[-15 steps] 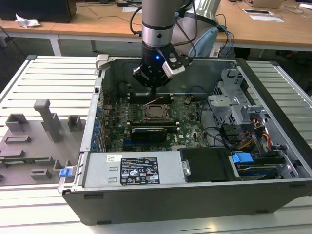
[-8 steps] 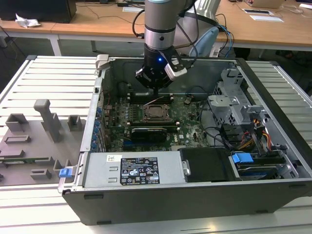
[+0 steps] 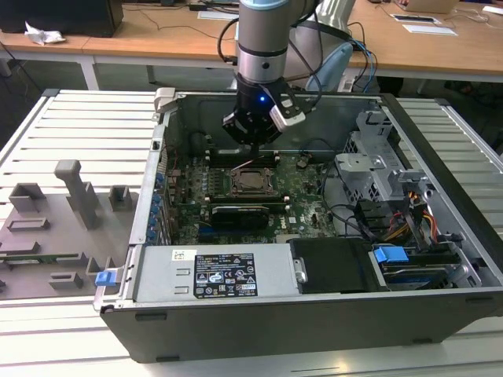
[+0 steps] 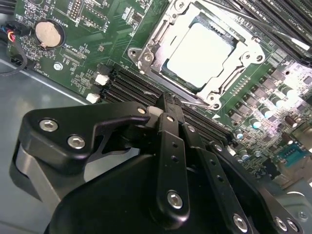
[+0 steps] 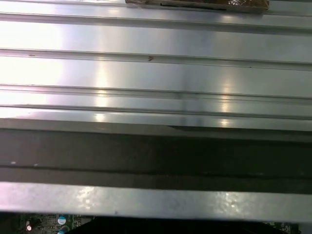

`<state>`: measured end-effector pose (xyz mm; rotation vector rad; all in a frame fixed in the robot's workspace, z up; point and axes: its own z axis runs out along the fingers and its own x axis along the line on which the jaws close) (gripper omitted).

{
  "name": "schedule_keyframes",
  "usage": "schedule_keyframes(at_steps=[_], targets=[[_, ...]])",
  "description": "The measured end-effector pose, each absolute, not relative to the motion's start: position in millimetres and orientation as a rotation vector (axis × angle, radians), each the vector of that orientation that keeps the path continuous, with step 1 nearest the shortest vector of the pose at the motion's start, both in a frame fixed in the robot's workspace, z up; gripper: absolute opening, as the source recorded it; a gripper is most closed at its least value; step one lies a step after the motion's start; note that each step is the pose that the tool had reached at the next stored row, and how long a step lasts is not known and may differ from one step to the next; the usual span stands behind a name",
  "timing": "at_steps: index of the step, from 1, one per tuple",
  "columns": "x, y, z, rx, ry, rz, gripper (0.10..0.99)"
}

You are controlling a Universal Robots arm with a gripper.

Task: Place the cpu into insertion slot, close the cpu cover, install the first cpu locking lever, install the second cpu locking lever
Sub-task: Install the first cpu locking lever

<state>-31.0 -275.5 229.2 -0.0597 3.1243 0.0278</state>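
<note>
The cpu (image 4: pixel 202 48) sits in the insertion slot (image 4: pixel 170 80) with the cpu cover (image 4: pixel 146 56) down around it. The pincer (image 4: pixel 168 105) hovers just beside the socket, clenched on nothing. The risk: a misjudged descent scrapes the motherboard (image 4: pixel 97 29) or misses a thin lever.

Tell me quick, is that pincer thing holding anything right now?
Pincer: shut, holding nothing, beside the socket where the cpu already sits under its cpu cover.
</note>
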Motion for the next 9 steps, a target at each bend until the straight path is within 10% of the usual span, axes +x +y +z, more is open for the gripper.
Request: schedule_keyframes(at_steps=[9], targets=[[-24.1, -271.9, 224.8, -0.060, 3.124, 0.027, 0.110]])
